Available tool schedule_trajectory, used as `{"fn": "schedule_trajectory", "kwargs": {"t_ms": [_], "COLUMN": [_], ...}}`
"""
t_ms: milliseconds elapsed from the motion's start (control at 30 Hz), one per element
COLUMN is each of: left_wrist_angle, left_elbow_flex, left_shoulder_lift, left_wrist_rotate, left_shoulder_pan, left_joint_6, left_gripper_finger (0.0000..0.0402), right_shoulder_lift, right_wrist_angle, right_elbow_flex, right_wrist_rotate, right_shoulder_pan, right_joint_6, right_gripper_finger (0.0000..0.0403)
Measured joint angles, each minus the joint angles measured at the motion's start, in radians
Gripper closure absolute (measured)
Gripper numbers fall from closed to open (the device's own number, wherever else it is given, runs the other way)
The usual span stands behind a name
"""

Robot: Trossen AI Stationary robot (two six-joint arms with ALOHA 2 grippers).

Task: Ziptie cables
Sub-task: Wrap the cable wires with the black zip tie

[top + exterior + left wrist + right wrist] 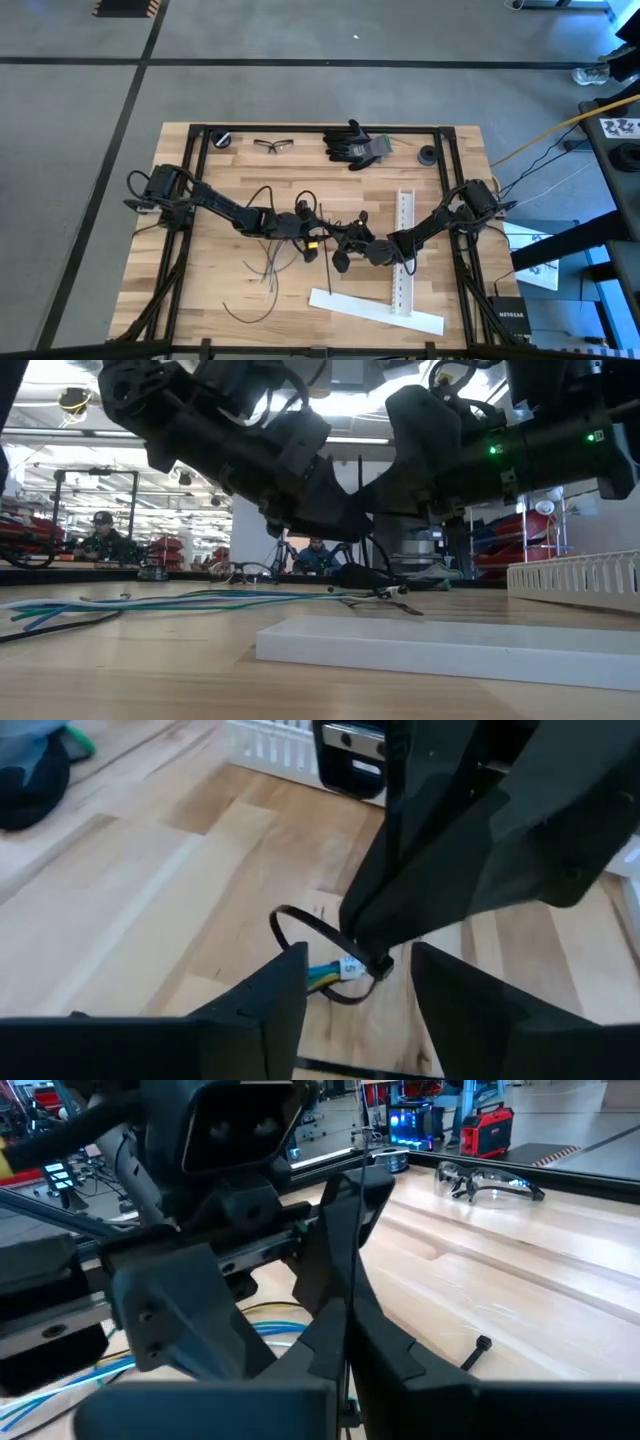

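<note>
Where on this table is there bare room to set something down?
Free: the bare wood of the table on the left, between the safety glasses and the left arm; also between the gloves and both grippers. Crowded: the middle, where the left gripper, right gripper, cables and white strips sit.

The two grippers meet at the table's (200,300) middle, the left gripper (318,238) just left of the right gripper (345,245). Loose cables (262,262) lie left of them, a flat strip (375,311) before them, gloves (357,146) and glasses (273,146) behind.
</note>
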Motion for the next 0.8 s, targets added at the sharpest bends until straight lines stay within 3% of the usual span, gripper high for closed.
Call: {"fn": "schedule_trajectory", "kwargs": {"t_ms": [133,333,633,733,800], "left_wrist_angle": [0.028,-0.009,-0.173,-0.154,-0.152], "left_elbow_flex": [0.007,0.018,0.014,0.016,0.016], "left_shoulder_lift": [0.024,0.026,0.058,0.051,0.044], "left_wrist_rotate": [-0.010,-0.012,-0.010,-0.010,-0.010], "left_shoulder_pan": [0.009,0.003,-0.031,-0.034,-0.034], "left_joint_6": [-0.008,0.009,-0.057,-0.050,-0.046], "left_gripper_finger": [0.0283,0.0390,0.0401,0.0401,0.0401], "right_shoulder_lift": [0.000,-0.015,-0.214,-0.242,-0.250], "right_wrist_angle": [0.002,-0.008,-0.006,-0.014,-0.015], "right_elbow_flex": [0.001,0.006,-0.124,-0.163,-0.176], "right_wrist_rotate": [0.003,0.090,0.316,0.312,0.255], "right_shoulder_pan": [0.000,0.000,0.000,0.001,0.000], "right_joint_6": [0.001,-0.022,-0.098,-0.094,-0.100], "right_gripper_finger": [0.0403,0.0403,0.0403,0.0403,0.0403]}}
